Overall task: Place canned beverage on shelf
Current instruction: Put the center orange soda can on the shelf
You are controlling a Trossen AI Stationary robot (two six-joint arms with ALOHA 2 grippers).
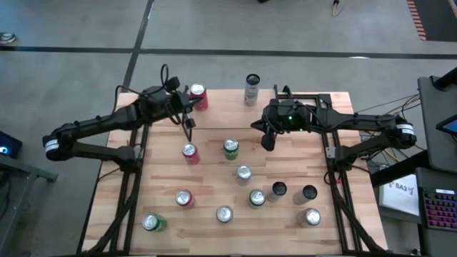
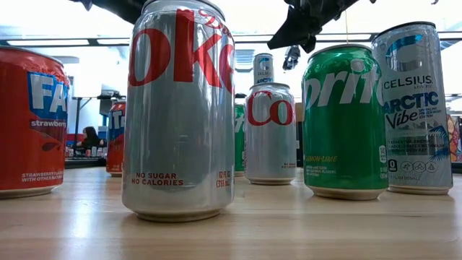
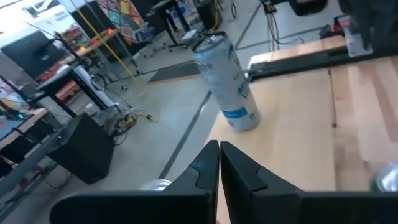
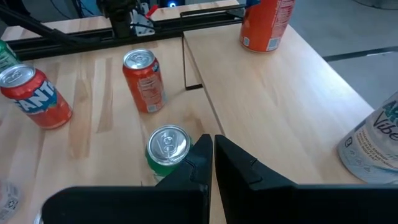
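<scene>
Shelf [image 1: 221, 107] raised at the table's far edge, carrying a red can [image 1: 198, 96] at its left end and a tall white can [image 1: 251, 90] near its right end. Left gripper [image 1: 189, 131] pinched shut and empty, over the shelf, beside the red can [image 1: 190, 153] on it. Right gripper [image 1: 268, 140] likewise shut and empty, just beside a green can [image 1: 230, 148].

Both dark six-joint arms reach in over the table from opposite sides, elbows low, wrists angled toward the middle. The left arm's two-finger black gripper [image 1: 189, 133] points nearly sideways, fingers pressed together, nothing in them. The right arm's black gripper [image 1: 268, 140] is clamped closed too, also empty, hovering above the tabletop.
</scene>
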